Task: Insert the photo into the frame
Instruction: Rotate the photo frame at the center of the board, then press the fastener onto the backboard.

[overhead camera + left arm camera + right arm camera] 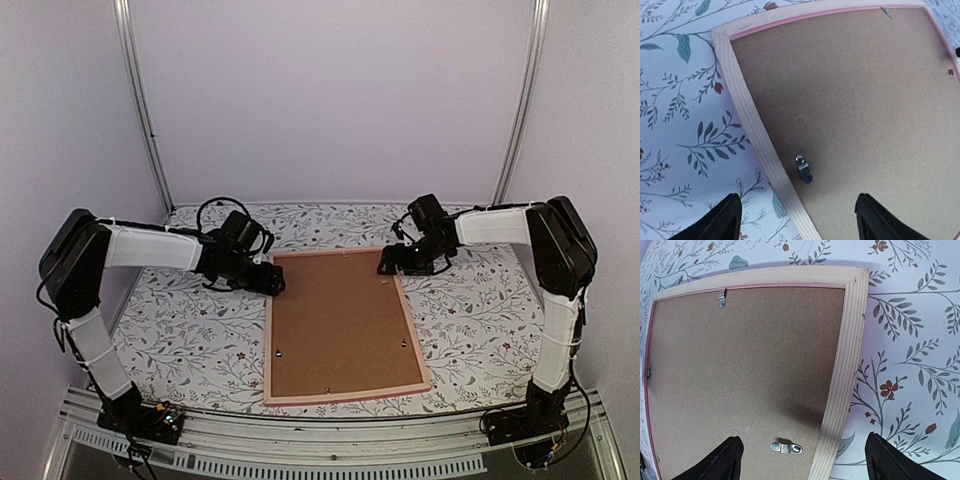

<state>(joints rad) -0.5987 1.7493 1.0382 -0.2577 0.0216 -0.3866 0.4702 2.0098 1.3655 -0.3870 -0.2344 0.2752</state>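
Lying face-down on the floral table [470,320], the thin pink rectangular frame [268,350] already holds its brown backing board [340,325]. The photo is unseen, presumably underneath. The left end effector [795,220] and right end effector [800,460] hover wide open, with the small metal clips [803,170] perhaps left to secure.

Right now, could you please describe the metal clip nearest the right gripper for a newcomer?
The pink-edged frame lies face down on the floral cloth, brown backing board up. Near its far right corner, under the right gripper, sits the clip: turned sideways beside the long rail, unlike the one on the far rail.
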